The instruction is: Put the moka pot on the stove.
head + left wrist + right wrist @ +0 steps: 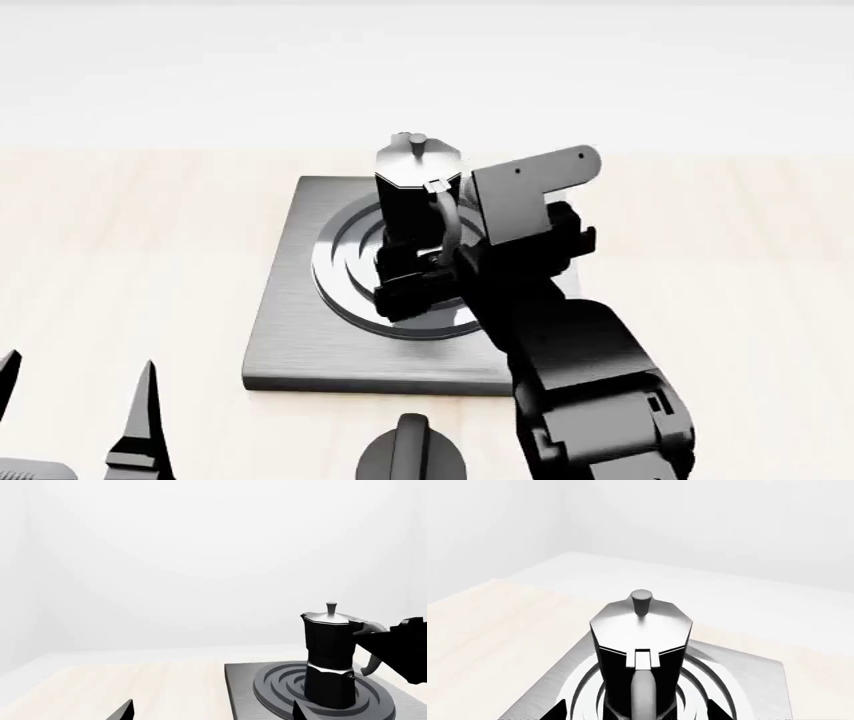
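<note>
Pale wooden table [120, 240], white walls; right tool [424, 283] open around moka pot [415, 190] handle.

The head view looked steeply down from above the near edge of the worktop [120, 230], toward its far edge, taking in the whole stove [287, 330] and the right arm [574, 370] from behind. The left wrist view sat low, just above the worktop, facing level across it with the moka pot [328, 655] side-on at a moderate distance. The right wrist view was closest, looking along the pot's handle [642, 695] and slightly downward. All three shared the pot and the ring burner [350, 262].
</note>
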### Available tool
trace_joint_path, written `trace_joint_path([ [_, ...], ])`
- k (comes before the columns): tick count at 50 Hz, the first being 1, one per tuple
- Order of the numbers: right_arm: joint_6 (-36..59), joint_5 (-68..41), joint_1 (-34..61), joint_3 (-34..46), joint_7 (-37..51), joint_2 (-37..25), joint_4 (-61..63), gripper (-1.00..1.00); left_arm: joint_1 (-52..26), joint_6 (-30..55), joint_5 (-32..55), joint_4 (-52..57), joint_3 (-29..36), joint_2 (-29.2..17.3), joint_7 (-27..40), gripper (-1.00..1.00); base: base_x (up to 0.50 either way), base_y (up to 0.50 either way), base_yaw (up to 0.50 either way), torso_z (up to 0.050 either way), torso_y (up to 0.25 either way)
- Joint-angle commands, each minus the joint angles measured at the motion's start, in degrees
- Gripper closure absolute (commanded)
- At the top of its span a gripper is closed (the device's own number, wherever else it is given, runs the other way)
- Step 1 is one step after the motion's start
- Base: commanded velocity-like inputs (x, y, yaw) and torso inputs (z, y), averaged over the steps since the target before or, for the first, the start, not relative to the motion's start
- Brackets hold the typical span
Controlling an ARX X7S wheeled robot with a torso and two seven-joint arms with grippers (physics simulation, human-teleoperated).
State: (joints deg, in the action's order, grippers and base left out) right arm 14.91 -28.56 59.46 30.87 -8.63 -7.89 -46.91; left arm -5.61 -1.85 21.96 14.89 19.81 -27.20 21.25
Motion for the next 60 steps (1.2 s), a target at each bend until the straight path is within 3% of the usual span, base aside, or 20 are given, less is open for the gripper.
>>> trace_joint_path([
  [1,4.12,-1.46,-4.85,-0.52,3.60,-3.82,12.65,-1.00,-0.19,-0.02,0.14,-0.12,0.07,0.00,-0.04,-1.00,0.00,0.00,0.00,0.000,0.000],
  [60,10.28,-8.33,-18.26,-3.88,13.17,-13.72,44.80,-1.00,0.04,-0.03,0.00,0.62,0.52,-0.44,0.67,-1.00,0.00,0.00,0.00,0.000,0.000],
])
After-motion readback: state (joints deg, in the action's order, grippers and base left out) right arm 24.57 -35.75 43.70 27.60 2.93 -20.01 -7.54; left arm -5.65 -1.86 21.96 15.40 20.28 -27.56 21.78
